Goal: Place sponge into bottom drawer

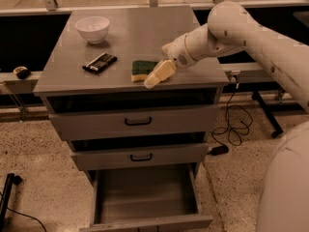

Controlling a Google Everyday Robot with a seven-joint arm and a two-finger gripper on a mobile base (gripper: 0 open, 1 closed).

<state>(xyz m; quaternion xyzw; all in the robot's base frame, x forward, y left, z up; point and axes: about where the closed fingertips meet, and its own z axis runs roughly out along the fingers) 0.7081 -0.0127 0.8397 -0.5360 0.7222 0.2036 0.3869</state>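
The sponge [140, 69], dark green on top of pale yellow foam, lies on the grey cabinet top near its front edge, right of centre. My gripper [157, 74] hangs just to the right of the sponge, at its front right corner, close to it or touching it. The white arm reaches in from the right. The bottom drawer [145, 199] is pulled out below, a wide grey tray with nothing in it.
A white bowl [92, 28] stands at the back left of the cabinet top [145, 28]. A black flat packet [99, 62] lies left of the sponge. The two upper drawers [137, 122] with black handles are shut. Cables [234, 124] lie on the floor to the right.
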